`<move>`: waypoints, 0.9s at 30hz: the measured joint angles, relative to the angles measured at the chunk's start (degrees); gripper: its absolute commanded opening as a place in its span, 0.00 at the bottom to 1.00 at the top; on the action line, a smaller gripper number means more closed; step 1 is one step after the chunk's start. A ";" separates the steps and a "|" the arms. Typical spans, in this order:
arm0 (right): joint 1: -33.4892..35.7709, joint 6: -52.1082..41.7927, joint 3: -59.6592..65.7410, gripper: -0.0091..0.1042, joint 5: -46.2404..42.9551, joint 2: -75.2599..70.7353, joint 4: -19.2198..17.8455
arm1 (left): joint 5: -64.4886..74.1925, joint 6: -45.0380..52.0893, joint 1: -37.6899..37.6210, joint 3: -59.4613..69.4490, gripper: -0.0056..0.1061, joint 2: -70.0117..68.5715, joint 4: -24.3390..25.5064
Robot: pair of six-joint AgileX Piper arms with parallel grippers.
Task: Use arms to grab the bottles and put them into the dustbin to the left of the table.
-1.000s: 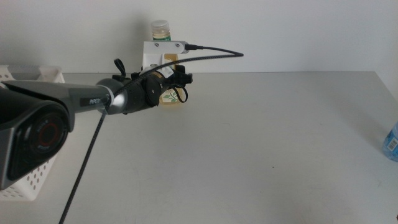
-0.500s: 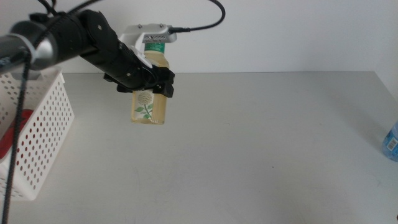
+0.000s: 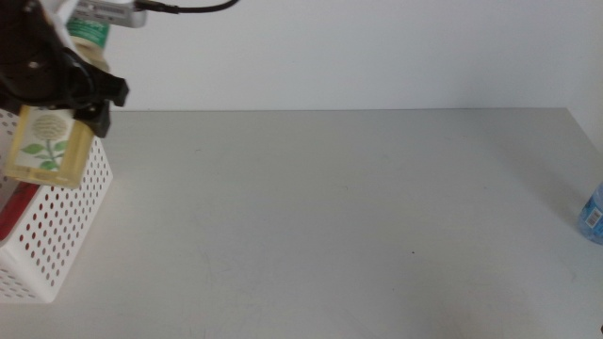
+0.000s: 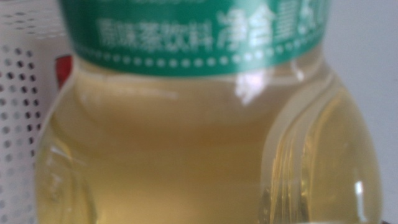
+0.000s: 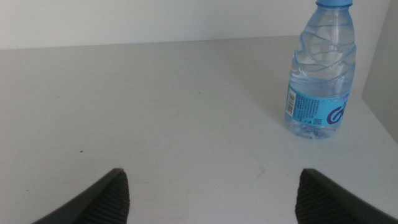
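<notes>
Middle view, item: left gripper (image 3: pixel 80 89), clamped on the yellow tea bottle (image 3: pixel 45 146), which hangs tilted above the near-table wall of the dustbin (image 3: pixel 58 235). Something red (image 3: pixel 11 215) lies inside the dustbin. Step in hand, as judged: carry to the dustbin. Advice: carry the bottle further over the dustbin's opening, clear of the rim, lower, then let go. Water bottle (image 5: pixel 320 71) stands upright on the table (image 3: pixel 358 217), far from the dustbin at the opposite edge. Right gripper (image 5: pixel 211 190) waits near it, jaws spread, empty.
</notes>
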 measured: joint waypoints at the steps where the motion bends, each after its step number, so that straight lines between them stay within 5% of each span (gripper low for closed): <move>1: 0.00 0.00 0.00 0.71 0.00 0.00 0.00 | 0.69 0.78 1.20 0.00 0.03 -0.50 0.13; 15: 0.00 0.00 0.00 0.71 0.00 0.00 0.00 | 2.33 17.86 24.66 -0.06 0.03 1.19 -3.27; 27: 0.00 0.00 0.00 0.71 0.00 0.00 0.00 | -5.98 17.25 27.06 -0.06 0.09 14.54 -3.20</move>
